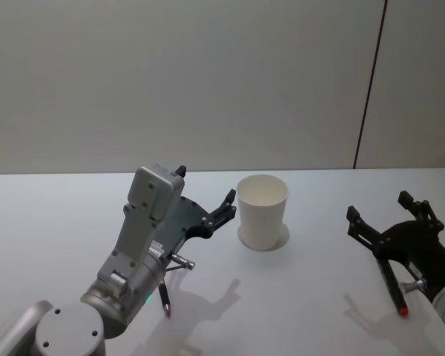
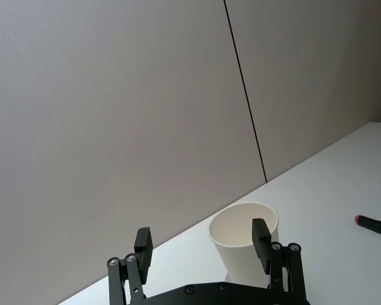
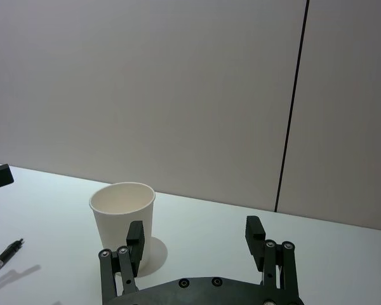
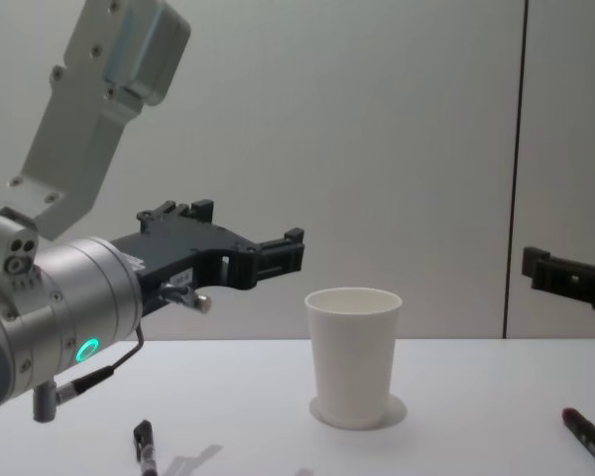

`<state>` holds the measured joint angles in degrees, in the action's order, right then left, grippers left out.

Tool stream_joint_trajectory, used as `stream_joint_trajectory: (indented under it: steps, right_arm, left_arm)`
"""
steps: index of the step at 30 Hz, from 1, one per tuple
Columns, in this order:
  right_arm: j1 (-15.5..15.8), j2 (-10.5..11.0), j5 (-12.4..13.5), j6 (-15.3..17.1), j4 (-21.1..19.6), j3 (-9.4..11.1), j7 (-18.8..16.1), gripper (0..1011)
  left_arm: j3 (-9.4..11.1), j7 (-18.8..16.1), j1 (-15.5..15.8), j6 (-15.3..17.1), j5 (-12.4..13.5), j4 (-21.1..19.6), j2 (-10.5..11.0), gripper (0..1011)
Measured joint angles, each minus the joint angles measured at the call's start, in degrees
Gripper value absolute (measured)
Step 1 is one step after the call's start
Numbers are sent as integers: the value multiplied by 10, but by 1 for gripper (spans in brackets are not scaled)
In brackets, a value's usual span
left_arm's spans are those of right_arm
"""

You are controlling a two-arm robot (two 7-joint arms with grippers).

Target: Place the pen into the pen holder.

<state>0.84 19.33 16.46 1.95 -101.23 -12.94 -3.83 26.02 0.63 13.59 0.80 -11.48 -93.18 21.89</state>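
**Both grippers empty, two pens flat on the table, cup waiting**

Your pen holder, a white tapered paper cup (image 1: 263, 211), stands upright with its mouth up. It sits mid-table toward the far edge, between the two arms, so either arm could likely drop a pen in from above. Nothing shows inside it.

You have two pens on the white table (image 1: 59, 222), both lying flat toward the near edge. A slim black pen (image 1: 165, 297) lies on the left side, partly under the left arm. A dark pen with a red end (image 1: 395, 289) lies on the right side, just beneath the right gripper (image 1: 378, 208). The task does not say which one counts.

The left gripper (image 1: 205, 184) hangs in the air, level with or above the cup rim in the chest view. Its fingers (image 2: 143, 246) are spread wide with nothing between them, and it points at the cup. The right gripper is raised too, with its fingers (image 3: 134, 235) apart and empty, also facing the cup.

Judgement: no pick has been made yet. Each arm has a pen lying close by, so you could go for either one. A flat pen calls for a low pinch across the barrel. You must then tip it upright, since the cup mouth faces up.
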Motion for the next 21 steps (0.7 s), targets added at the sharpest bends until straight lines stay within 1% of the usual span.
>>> stream_joint_trajectory:
  steps: [7,13,16,17,21]
  right_arm:
    - [0,0,1,1,0,0,0,1001]
    - [-2,1,8,12,-4,3,-5,1001]
    - [-6,4,17,28,-9,7,-10,1002]
    - [-6,4,17,28,-9,7,-10,1001]
    - [-10,8,31,53,-15,13,-16,1001]
  left_arm:
    - [0,0,0,0,0,0,0,1004]
    - [0,0,0,0,0,0,0,1004]
    - [0,0,0,0,0,0,0,1004]
    - [0,0,0,0,0,0,0,1004]
    - [0,0,0,0,0,0,0,1004]
